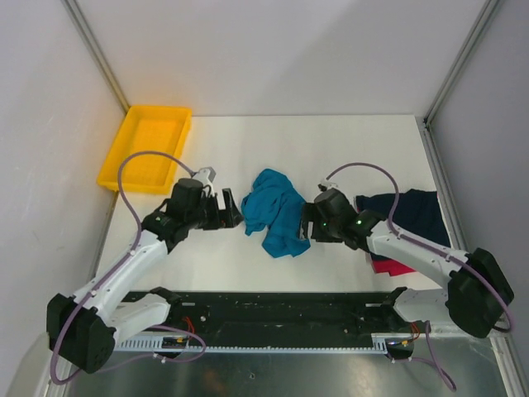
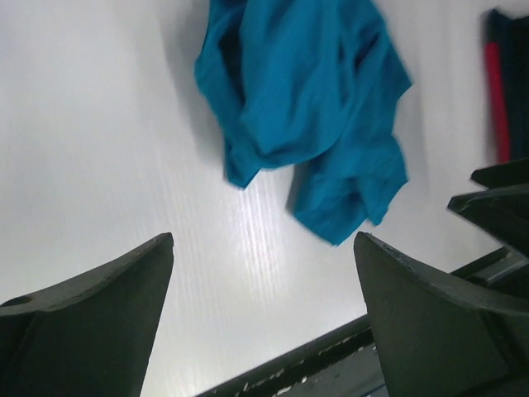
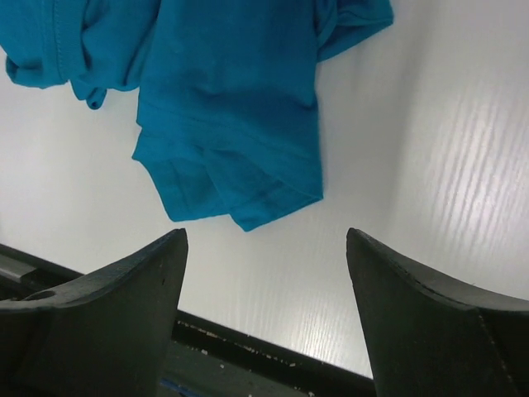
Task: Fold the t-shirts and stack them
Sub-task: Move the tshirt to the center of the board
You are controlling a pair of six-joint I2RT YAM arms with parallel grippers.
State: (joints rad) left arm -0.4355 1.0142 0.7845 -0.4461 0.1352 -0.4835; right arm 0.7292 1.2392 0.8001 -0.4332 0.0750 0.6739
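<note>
Flanking a crumpled teal-blue t-shirt at the centre of the top view: left gripper just beside its left edge, right gripper just beside its right edge, both pointing inward. Both sets of jaws spread wide, nothing between them, cloth gripped by neither.

Heap unfolded, long axis from upper centre of the frame slanting down toward lower right, so crosswise to the line between the two grippers.

In the left wrist view, bunched in the upper middle and right, ahead of the fingertips, a strip of white table between. In the right wrist view, filling the upper left and centre, a hemmed corner hanging just above the gap between the fingers. Probably a little nearer on the right, then, though close on either side.

Dark navy t-shirt at the right of the top view, red-pink t-shirt showing at its lower edge, both apart from the teal one.

Likely next: reaching forward and pinching opposite edges to spread the heap flat; no fold begun on it yet.
</note>
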